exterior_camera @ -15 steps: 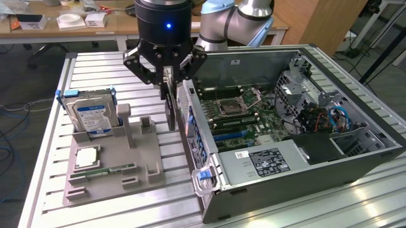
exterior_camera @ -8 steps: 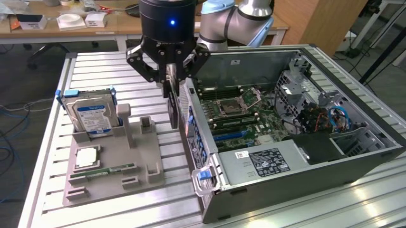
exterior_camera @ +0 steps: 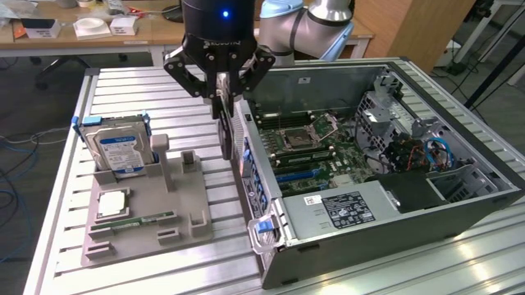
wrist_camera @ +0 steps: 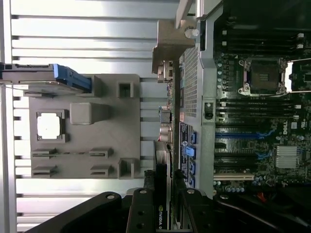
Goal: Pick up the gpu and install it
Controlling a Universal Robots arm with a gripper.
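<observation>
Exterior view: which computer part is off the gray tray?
The gpu, hanging in the gripper; the hard drive and RAM stick sit in the tray.

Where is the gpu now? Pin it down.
The gpu hangs on edge in the gripper, with the gray parts holder on the exterior view's left and the open computer case on the exterior view's right, close beside its wall.

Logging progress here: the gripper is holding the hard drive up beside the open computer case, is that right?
No. The exterior view shows the gripper holding the gpu beside the open computer case; the hard drive stands in the gray holder.
</observation>
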